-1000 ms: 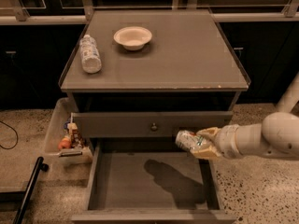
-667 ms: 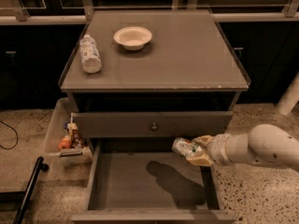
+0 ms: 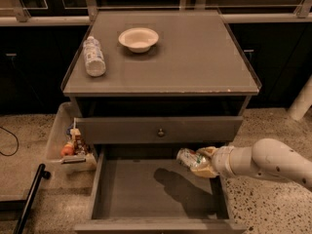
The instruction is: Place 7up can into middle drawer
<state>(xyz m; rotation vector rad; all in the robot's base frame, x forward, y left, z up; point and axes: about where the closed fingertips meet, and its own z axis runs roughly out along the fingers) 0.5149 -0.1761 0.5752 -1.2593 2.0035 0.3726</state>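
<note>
In the camera view I have the gripper (image 3: pixel 199 162) reaching in from the right, its fingers clamped on the can (image 3: pixel 185 156). The can lies tilted on its side in that grasp, over the back right part of the open drawer (image 3: pixel 146 191), just below the knobbed front (image 3: pixel 122 129) above it. It throws a shadow on the bare drawer bottom (I can't tell whether it touches). On the cabinet top (image 3: pixel 195 57) a bottle (image 3: pixel 93 57) lies near a bowl (image 3: pixel 139 38). A tray (image 3: pixel 54 140) of small items sits to the left.
</note>
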